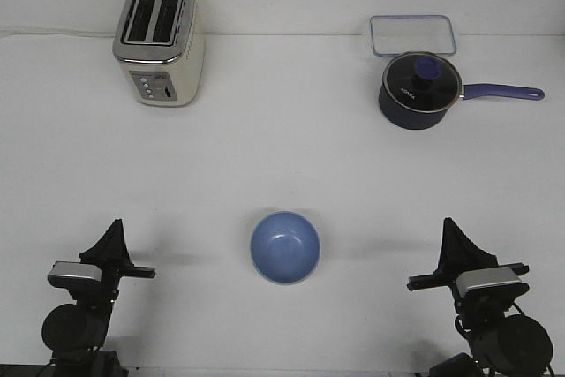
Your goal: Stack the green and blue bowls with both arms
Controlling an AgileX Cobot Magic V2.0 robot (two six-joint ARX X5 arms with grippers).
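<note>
One blue bowl (284,246) mid-desk near front edge, upright | both end effectors, left (113,237) and right (452,237), at front corners, closed on nothing | saucepan (420,89) lid lettering unreadable | white desk (282,156)

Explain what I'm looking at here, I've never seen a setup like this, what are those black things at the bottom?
This is one picture, from a camera looking forward over a white table. The black shapes are a robot's two arms: the left gripper and the right gripper, both pointing roughly level, holding nothing. Their fingers are closed. Between them sits a blue bowl; no separate green bowl is visible. Farther back stand a toaster, a dark saucepan with a glass lid, and a clear container.
</note>
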